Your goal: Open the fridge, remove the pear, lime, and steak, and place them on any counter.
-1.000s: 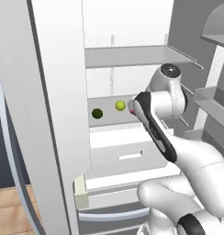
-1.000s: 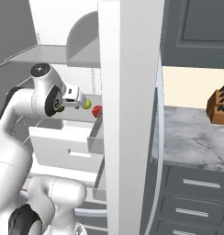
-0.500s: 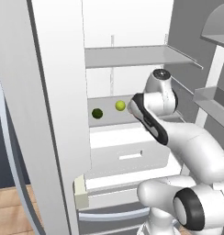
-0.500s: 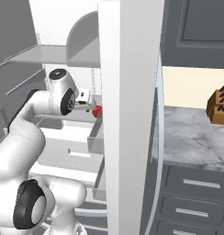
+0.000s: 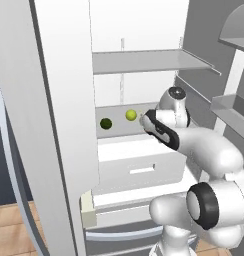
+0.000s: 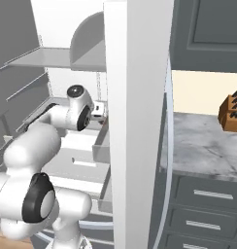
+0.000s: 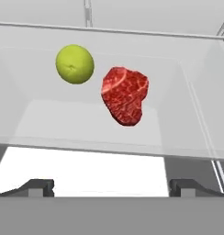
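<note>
Silver-grey French-door fridge [image 5: 54,100] stands open, showing its white interior with grey shelves. On a middle shelf lie a small dark green round lime [image 5: 106,123] and, to its right, a bright yellow-green roundish pear [image 5: 131,115]. From the hand camera, a flat red marbled steak [image 7: 125,101] lies just beside the pear [image 7: 75,64] on that shelf. White robot arm reaches inside; its jaws [image 7: 111,186] are spread wide and hold nothing, short of the steak. Grey-and-white marbled tabletop [image 6: 208,151] lies right of the fridge, carrying a brown knife block [image 6: 233,113].
</note>
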